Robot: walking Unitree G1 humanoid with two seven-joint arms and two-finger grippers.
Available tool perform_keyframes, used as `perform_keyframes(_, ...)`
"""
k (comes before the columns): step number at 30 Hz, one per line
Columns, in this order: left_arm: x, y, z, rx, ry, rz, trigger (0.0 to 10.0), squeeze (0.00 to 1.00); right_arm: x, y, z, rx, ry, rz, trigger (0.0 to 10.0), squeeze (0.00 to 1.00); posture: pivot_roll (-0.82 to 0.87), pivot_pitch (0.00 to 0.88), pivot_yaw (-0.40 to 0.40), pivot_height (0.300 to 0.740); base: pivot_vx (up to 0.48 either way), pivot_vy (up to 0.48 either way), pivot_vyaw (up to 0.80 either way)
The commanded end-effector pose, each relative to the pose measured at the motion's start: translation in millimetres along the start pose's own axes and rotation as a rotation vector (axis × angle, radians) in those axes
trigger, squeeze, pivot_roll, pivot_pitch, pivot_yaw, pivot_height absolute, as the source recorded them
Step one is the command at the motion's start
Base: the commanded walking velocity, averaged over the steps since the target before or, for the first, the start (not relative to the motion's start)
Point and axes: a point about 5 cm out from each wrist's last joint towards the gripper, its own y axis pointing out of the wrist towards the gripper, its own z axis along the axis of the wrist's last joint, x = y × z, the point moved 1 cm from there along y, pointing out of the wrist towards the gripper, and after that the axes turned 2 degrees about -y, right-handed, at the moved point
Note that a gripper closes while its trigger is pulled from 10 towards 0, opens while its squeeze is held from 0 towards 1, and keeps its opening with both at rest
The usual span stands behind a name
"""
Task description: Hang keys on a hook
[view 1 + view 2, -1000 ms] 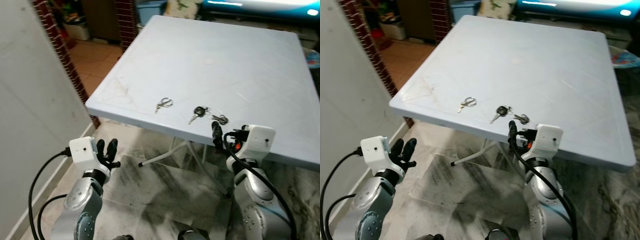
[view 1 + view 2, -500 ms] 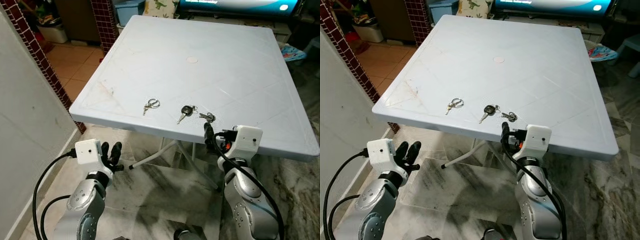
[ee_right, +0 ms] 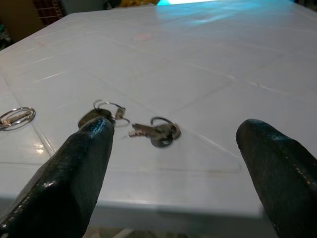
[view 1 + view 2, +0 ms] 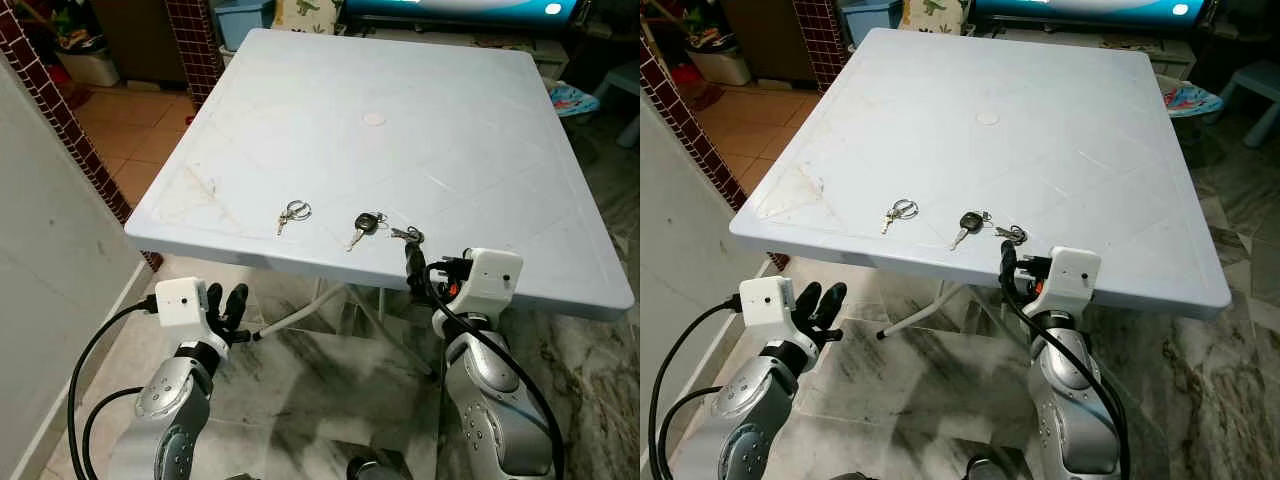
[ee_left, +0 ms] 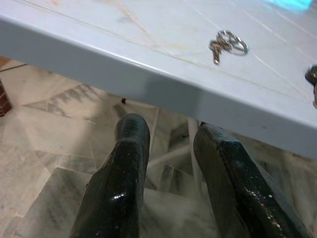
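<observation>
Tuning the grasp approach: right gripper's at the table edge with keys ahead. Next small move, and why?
Probably ease the right gripper forward over the table edge onto the nearest keys. Its fingers are spread wide and the small bunch lies flat between their line of sight, just beyond the near edge. The left gripper sits below the table edge, further from any keys.

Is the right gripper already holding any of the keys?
No, the right gripper is open at the table edge, and the nearest keys lie untouched on top.
</observation>
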Motion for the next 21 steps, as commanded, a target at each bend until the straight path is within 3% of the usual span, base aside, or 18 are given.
perform_keyframes(1, -5.7, -1.5, -2, -0.015, -0.013, 0.016, 10.0, 0.0, -1.0, 1.0, -3, -0.029, 0.001, -0.005, 10.0, 0.0, -0.05, 0.131, 0.029, 0.74, 0.0, 0.0, 0.0)
perform_keyframes(3, -5.8, -1.0, -2, -0.018, -0.02, 0.014, 10.0, 0.0, -2.2, 1.0, -1, -0.023, 0.043, 0.02, 10.0, 0.0, -0.05, 0.131, 0.03, 0.74, 0.0, 0.0, 0.0)
perform_keyframes(7, -3.2, 1.8, -3, -0.033, -0.02, -0.015, 10.0, 0.0, 0.8, 3.5, -3, -0.04, -0.018, 0.001, 10.0, 0.0, -0.05, 0.141, 0.029, 0.74, 0.0, 0.0, 0.0)
perform_keyframes(12, 14.1, 2.9, -12, -0.123, -0.006, -0.191, 10.0, 0.0, 5.6, 11.9, -7, -0.091, -0.069, -0.025, 10.0, 0.0, -0.05, 0.137, 0.031, 0.74, 0.0, 0.0, 0.0)
perform_keyframes(21, 15.3, 4.8, -12, -0.132, 0.0, -0.198, 10.0, 0.0, 8.4, 12.9, -1, -0.062, -0.077, -0.012, 10.0, 0.0, -0.05, 0.136, 0.032, 0.74, 0.0, 0.0, 0.0)
